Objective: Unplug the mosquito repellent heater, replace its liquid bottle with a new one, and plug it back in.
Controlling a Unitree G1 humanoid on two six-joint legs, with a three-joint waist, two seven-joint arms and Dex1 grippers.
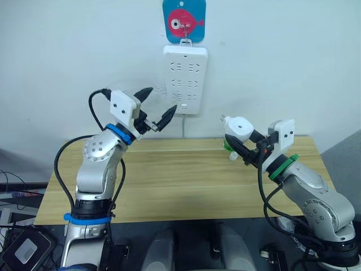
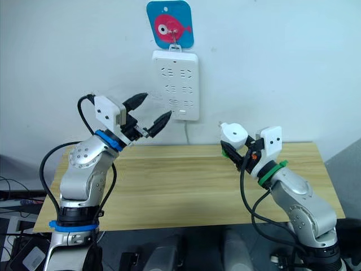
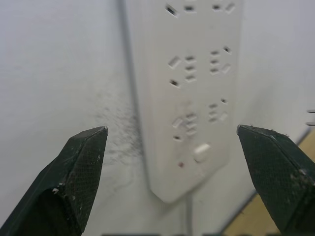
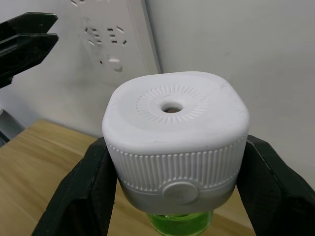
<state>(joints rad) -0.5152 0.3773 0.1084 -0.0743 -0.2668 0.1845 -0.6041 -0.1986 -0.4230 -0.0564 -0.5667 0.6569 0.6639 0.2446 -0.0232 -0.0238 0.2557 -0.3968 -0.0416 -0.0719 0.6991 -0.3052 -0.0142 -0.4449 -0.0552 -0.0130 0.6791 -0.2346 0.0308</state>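
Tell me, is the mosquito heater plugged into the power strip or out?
Out: the right gripper holds the heater away from the power strip.

No legible text on anything.

My left arm is raised with the elbow bent, forearm angling up toward the wall, and the left gripper [image 1: 154, 108] hangs in the air with its two black fingers [image 3: 81, 172] spread wide apart and nothing between them. My right arm is bent low on the right side, forearm reaching in toward the middle, wrist tipped upward. The right gripper [image 1: 243, 148] has its fingers [image 4: 88, 189] pressed against opposite sides of the mosquito repellent heater [image 4: 174, 147], which I hold upright with its vent hole facing the wrist camera.
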